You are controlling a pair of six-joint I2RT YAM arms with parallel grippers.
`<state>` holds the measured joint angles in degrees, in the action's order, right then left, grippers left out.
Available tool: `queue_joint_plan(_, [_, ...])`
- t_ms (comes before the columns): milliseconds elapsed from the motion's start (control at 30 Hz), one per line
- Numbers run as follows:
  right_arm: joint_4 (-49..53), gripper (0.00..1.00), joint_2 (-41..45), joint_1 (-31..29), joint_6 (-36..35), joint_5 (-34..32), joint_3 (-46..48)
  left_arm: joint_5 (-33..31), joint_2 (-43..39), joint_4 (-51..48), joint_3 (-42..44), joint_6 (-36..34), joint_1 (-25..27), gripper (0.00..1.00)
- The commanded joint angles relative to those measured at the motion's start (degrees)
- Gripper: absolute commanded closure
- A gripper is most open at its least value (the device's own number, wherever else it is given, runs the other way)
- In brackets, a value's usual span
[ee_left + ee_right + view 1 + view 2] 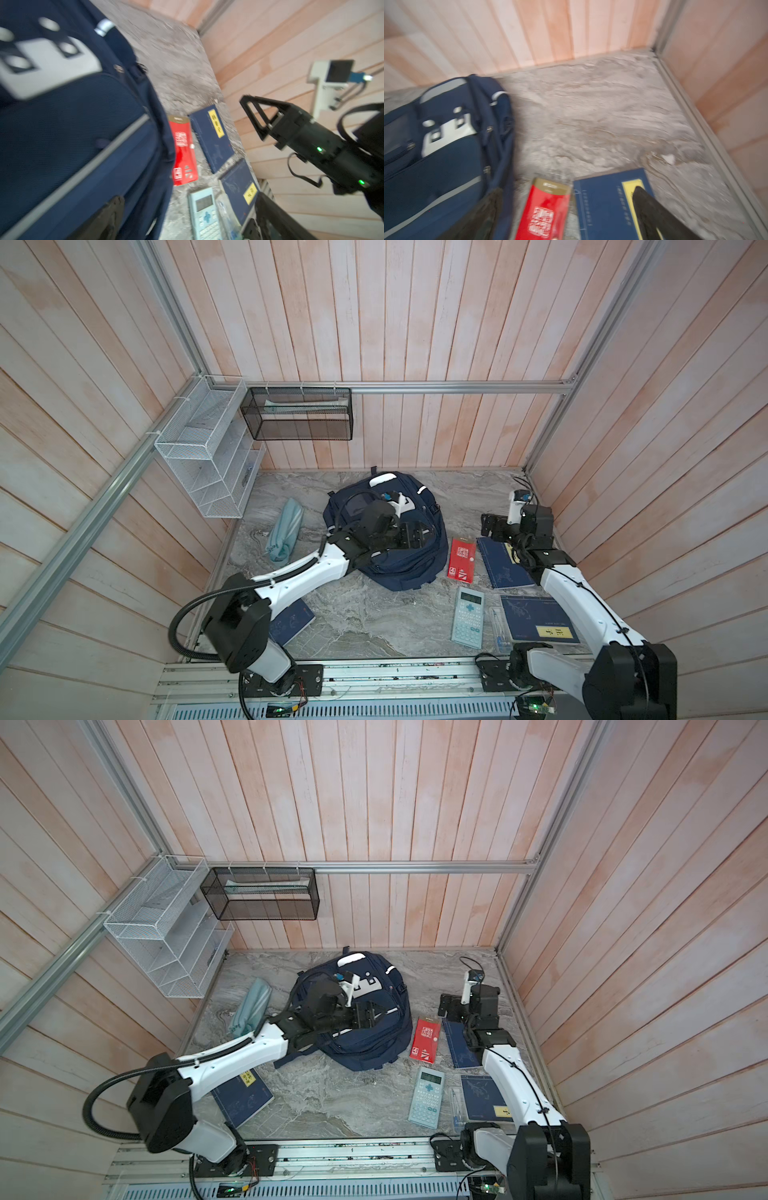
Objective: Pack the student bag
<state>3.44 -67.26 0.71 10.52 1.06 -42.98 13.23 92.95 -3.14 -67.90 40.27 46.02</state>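
The student bag point(399, 572) point(361, 1052), a navy backpack with a white buckled flap, lies front up in the middle of the marble table. My left gripper point(411, 536) point(374, 1016) hovers over its front, open and holding nothing. In the left wrist view the bag point(62, 124) fills one side, and the left gripper point(187, 224) stands wide with one finger close to the fabric. My right gripper point(490, 526) point(449, 1006) is open to the right of the bag, above a blue book. In the right wrist view the right gripper point(566, 220) is empty over the blue book.
Right of the bag lie the red packet point(461, 560), two blue books point(505, 568) point(536, 620), a teal calculator point(467, 618) and a clear pen pack point(496, 626). A teal pouch point(284, 531) and another blue book point(291, 620) lie left. A white rack point(208, 456) and black basket point(297, 414) hang at the back left.
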Motion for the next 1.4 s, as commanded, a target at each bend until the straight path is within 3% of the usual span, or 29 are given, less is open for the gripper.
queue_joint_plan(0, [3.56,0.02,-6.09,8.65,3.16,2.41,-0.47,2.72,8.8,6.41,-6.67,4.1,4.47,0.08])
queue_joint_plan(100, [5.48,0.04,-12.53,15.1,4.61,7.9,-4.03,3.56,18.07,6.48,-15.21,4.27,8.18,0.1])
queue_joint_plan(300, [5.53,0.04,-21.17,16.25,1.12,4.32,-7.51,8.92,34.16,6.56,-30.32,7.25,10.91,0.19])
queue_joint_plan(467, [8.65,0.06,-26.04,18.11,0.17,7.16,-10.22,7.06,44.91,-1.75,-45.19,4.49,11.58,0.23])
queue_joint_plan(600, [11.19,0.11,-28.85,18.69,0.71,10.78,-11.28,4.59,51.48,-6.47,-50.79,5.4,11.73,0.23])
queue_joint_plan(667, [11.94,0.11,-29.18,18.69,0.94,11.22,-11.04,0.41,54.07,-10.98,-54.37,4.4,12.06,0.24])
queue_joint_plan(800, [14.77,0.14,-29.6,18.61,0.52,10.97,-10.6,-0.83,56.43,-11.72,-55.37,4.29,12.17,0.23])
queue_joint_plan(1000, [20.69,0.22,-27.94,17.63,-1.22,9.84,-8.87,3.15,60.03,-8.95,-56.26,7.0,11.47,0.23])
queue_joint_plan(1067, [20.39,0.24,-27.53,17.64,-1.05,12.94,-8.61,2.96,60.14,-8.59,-56.28,6.85,11.55,0.25])
queue_joint_plan(1167, [18.1,0.35,-26.11,17.65,0.0,13.24,-7.11,3.28,60.91,-8.29,-56.77,7.42,11.35,0.29])
queue_joint_plan(1267, [17.56,0.52,-26.76,17.64,-0.06,14.12,-6.88,4.02,61.42,-7.44,-57.05,7.89,11.33,0.29])
queue_joint_plan(1367, [16.09,0.59,-25.91,17.78,-0.32,14.89,-5.72,4.5,61.84,-7.32,-57.07,7.8,11.15,0.29])
